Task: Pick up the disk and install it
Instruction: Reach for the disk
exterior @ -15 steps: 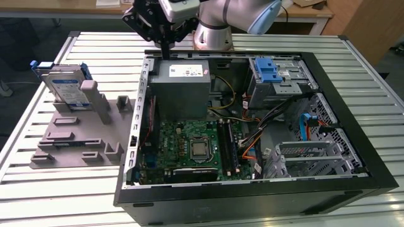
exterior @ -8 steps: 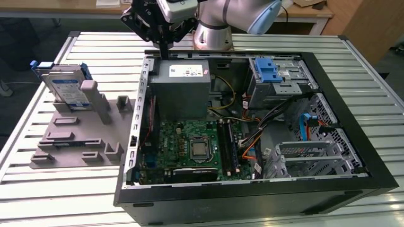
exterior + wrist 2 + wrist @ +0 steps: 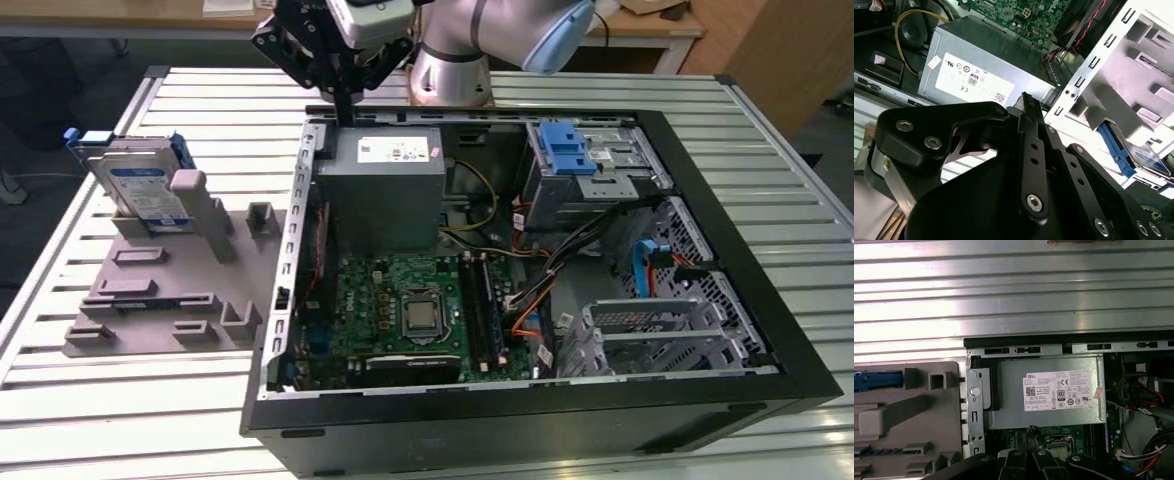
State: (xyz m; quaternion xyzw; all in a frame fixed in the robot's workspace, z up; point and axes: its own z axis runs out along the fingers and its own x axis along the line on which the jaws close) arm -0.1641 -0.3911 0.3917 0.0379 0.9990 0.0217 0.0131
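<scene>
The hand (image 3: 344, 110) hangs over the far rim of the open computer case (image 3: 534, 425), just above the end of the grey power-supply box (image 3: 387, 205). Its fingers (image 3: 1026, 107) are pressed together with nothing between them.

The disk (image 3: 140, 185) is well apart from the hand, lower than it and out beyond the case wall. It stands on edge in a slot of the grey fixture (image 3: 160, 290) on the slatted desk (image 3: 601, 90). In the second wrist view the disk (image 3: 1146, 156) appears past the hand's linkages, its blue carrier running along one side. The bay with the blue latch (image 3: 571, 150) is inside the case, on the hand's other side, beyond the power-supply box.

By its look the disk is a stiff metal slab, fairly heavy for its size. It will not bend in a grip, but it probably takes knocks badly. The flat faces seem smooth, the labelled one most of all, so a light pinch could let it slide. The blue carrier is thin plastic and likely flexes, so it would give a poor hold. The best place looks to be the upper part that stands clear of the fixture, with one pad on each broad face of the metal body. The grip should keep off the connector edge and any exposed circuit side. A hold centred along the top edge should keep the disk from swinging as it lifts straight out of its slot.
</scene>
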